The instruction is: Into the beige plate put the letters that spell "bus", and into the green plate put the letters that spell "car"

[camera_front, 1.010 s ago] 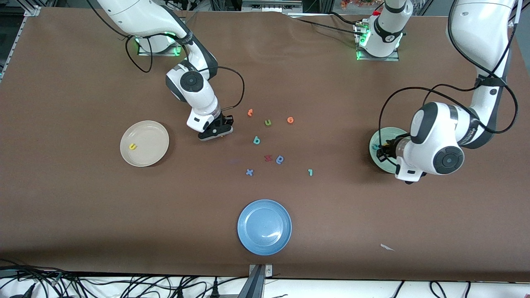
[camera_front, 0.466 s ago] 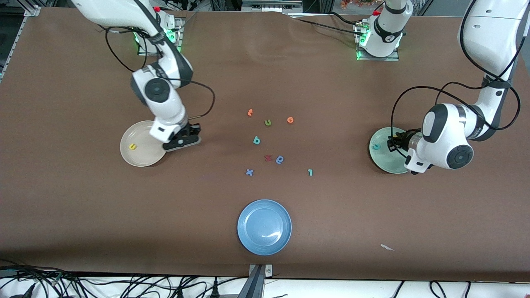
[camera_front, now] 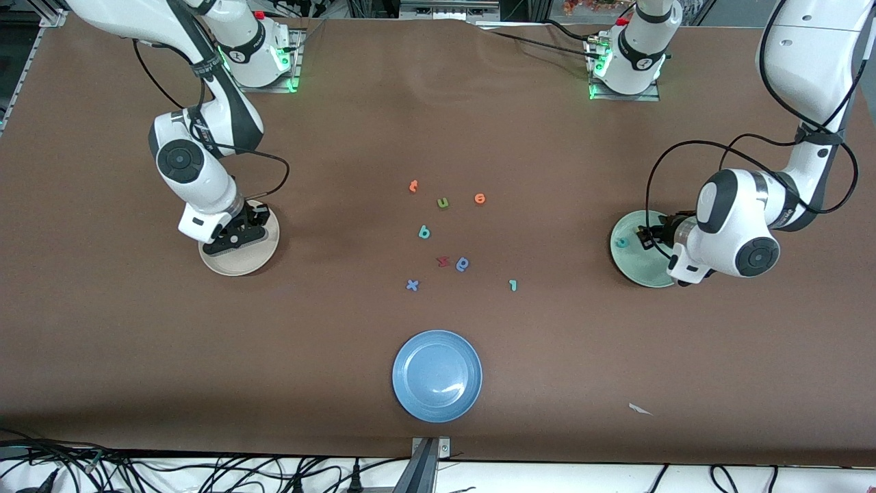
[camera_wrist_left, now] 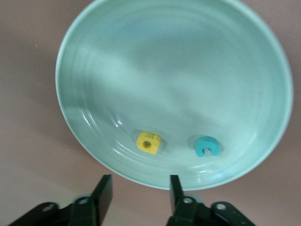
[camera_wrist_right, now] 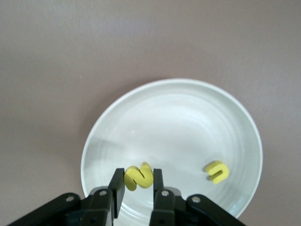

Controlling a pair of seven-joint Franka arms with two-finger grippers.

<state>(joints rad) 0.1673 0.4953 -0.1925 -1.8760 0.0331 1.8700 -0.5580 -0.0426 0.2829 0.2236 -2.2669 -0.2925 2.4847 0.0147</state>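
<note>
Yellow "s" [camera_wrist_right: 138,177] held clamped by right gripper [camera_wrist_right: 136,188] over beige plate [camera_wrist_right: 188,94], release due; left gripper [camera_wrist_left: 136,193] seen parted, emptied over green plate [camera_wrist_left: 141,47].

Blue plate [camera_front: 436,376] sitting near front edge of table [camera_front: 137,342], well apart from both grippers. Orange letters [camera_front: 413,185] [camera_front: 480,198], olive-green "u" [camera_front: 443,203], red letter [camera_front: 443,261], blue rounded letter [camera_front: 463,263] and blue "x" [camera_front: 412,285] lying mid-table between grippers. White scrap [camera_front: 639,409] lying nearer front camera than left gripper.
</note>
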